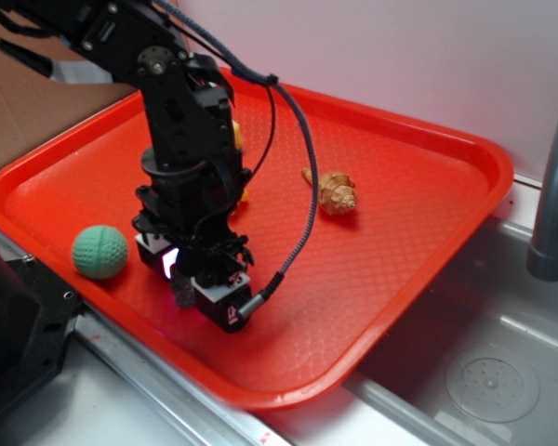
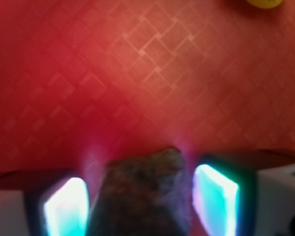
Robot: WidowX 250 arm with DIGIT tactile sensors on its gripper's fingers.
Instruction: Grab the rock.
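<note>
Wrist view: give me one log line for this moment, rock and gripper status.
rock: between fingers, contact unclear | gripper: low over red tray | green ball, seashell: untouched

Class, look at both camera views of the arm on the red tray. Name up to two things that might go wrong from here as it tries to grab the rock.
1. In the wrist view the rock sits between the fingers, with a gap visible at each side. It is rough and angular, so closing pads may meet it unevenly and it might twist or slip out.

2. The gripper is low over the tray; going lower might scrape it.
</note>
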